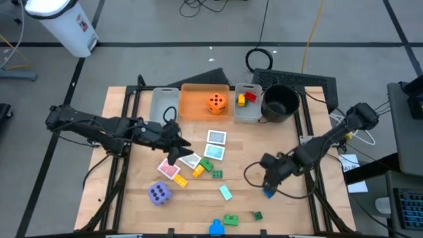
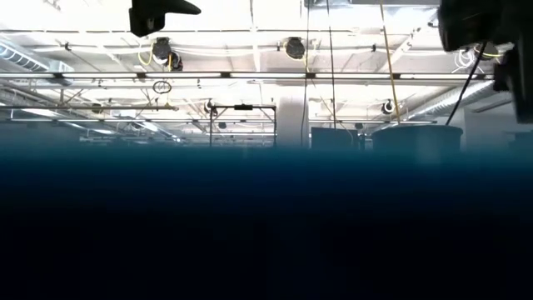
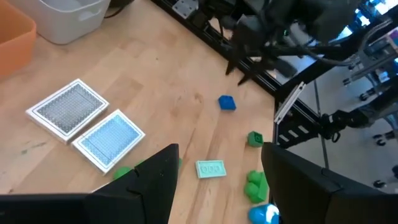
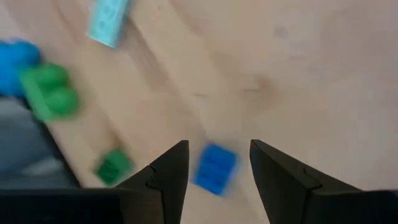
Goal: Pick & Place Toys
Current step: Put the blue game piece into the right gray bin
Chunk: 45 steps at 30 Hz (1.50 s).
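My right gripper (image 4: 219,165) hangs open over the table's right part, pointing down. A small blue brick (image 4: 214,168) lies flat on the wood below it, showing between the two fingers and apart from both. My left gripper (image 3: 219,152) stands open and holds nothing, above the picture cards (image 1: 213,151) at the table's middle. A purple die (image 1: 158,193) rests on the wood at the near left. An orange die (image 1: 215,103) sits in the orange bin (image 1: 198,89). Green bricks (image 4: 50,93) and a pale teal piece (image 4: 109,22) lie near the blue brick.
At the far edge stand a grey bin (image 1: 164,104), the orange bin, a small grey bin (image 1: 246,112) holding red and yellow bricks, and a black bowl (image 1: 280,102). Yellow and green bricks (image 1: 206,170) lie mid-table. Black frame rails (image 1: 309,152) run along the right side.
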{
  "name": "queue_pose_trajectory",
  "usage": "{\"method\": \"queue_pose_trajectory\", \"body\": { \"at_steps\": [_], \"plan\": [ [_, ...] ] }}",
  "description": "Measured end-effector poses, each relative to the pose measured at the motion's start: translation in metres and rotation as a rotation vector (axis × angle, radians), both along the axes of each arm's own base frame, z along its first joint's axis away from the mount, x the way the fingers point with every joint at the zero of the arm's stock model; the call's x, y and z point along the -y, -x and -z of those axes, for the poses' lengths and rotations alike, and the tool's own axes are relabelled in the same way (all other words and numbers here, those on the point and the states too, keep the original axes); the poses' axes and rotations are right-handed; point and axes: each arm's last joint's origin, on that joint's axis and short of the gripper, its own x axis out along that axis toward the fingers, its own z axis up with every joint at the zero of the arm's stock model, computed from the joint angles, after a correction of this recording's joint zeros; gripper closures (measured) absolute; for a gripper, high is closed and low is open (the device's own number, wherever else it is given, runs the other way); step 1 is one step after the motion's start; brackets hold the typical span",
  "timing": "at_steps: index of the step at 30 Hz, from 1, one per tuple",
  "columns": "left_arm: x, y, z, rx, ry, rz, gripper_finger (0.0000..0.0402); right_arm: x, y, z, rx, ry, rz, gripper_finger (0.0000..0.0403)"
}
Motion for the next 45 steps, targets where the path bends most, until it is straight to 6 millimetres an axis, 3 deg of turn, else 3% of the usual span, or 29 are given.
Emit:
{"method": "queue_pose_trajectory", "body": {
  "at_steps": [4, 12, 20, 26, 37, 45],
  "plan": [
    [0.000, 0.000, 0.000, -0.001, -0.001, -0.002, 0.0165, -0.020, 0.001, 0.017, 0.095, -0.141, 0.102, 0.0243],
    [0.000, 0.000, 0.000, 0.000, -0.002, -0.003, 0.0165, -0.047, 0.009, 0.041, -0.018, -0.167, 0.165, 0.0275],
    [0.000, 0.000, 0.000, 0.000, -0.002, -0.010, 0.0165, -0.047, 0.007, 0.043, -0.045, -0.122, 0.143, 0.0313],
    [0.000, 0.000, 0.000, -0.001, 0.000, -0.011, 0.0165, -0.043, 0.007, 0.036, -0.008, -0.122, 0.100, 0.0318],
    [0.000, 0.000, 0.000, -0.002, 0.004, -0.013, 0.0165, -0.039, 0.010, 0.025, 0.037, -0.132, 0.052, 0.0290],
    [0.001, 0.000, 0.000, -0.002, 0.004, -0.008, 0.0165, -0.039, 0.011, 0.026, 0.020, -0.130, 0.068, 0.0220]
  ]
}}
